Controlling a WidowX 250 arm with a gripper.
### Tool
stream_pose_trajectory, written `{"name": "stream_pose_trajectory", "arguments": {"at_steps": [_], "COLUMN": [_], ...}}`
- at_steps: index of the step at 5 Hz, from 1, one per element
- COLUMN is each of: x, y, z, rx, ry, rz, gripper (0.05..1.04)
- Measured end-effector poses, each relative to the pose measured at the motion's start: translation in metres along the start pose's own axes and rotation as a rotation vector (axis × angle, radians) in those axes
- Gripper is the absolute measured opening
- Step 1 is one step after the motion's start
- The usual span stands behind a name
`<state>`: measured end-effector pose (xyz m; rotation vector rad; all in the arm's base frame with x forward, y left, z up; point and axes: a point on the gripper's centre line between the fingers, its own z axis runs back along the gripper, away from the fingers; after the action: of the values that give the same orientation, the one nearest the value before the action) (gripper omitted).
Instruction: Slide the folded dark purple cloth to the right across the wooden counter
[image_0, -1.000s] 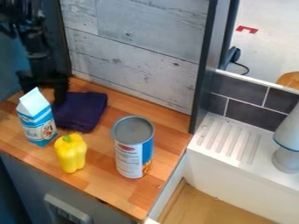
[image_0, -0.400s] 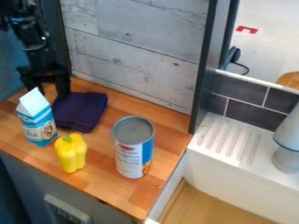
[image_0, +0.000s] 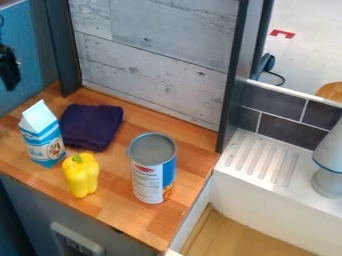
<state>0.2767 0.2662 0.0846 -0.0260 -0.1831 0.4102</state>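
Fingers (image_0: 9, 69): hanging at ten o'clock; I cannot tell opening or hold.
Pepper (image_0: 81, 176): standing at nine from can (image_0: 153, 172).
Cloth (image_0: 91, 127): lying at Pepper's twelve.
Carton (image_0: 44, 137): standing at Pepper's eleven.

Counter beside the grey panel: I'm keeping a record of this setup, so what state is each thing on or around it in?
Milk carton: upright, gable top folded together.
Yellow pepper: upright, whole, stem end up.
Can: upright; whether its top is open, cannot tell.
Dark cloth: folded, lying flat.
Pale vessel: standing on the white ledge.
Pincer: at the left edge, apart from these things.
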Motion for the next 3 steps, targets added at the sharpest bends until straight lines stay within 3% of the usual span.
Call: {"name": "stream_pose_trajectory", "arguments": {"at_steps": [1,3], "x": [0.005,0.01], "y": [0.005,-0.021], "z": [-0.008,-0.026], "rx": [0.042,0.035], "ry": [-0.058,-0.069], "rz": [-0.018,-0.104], "gripper": [1.001,1.001]}}
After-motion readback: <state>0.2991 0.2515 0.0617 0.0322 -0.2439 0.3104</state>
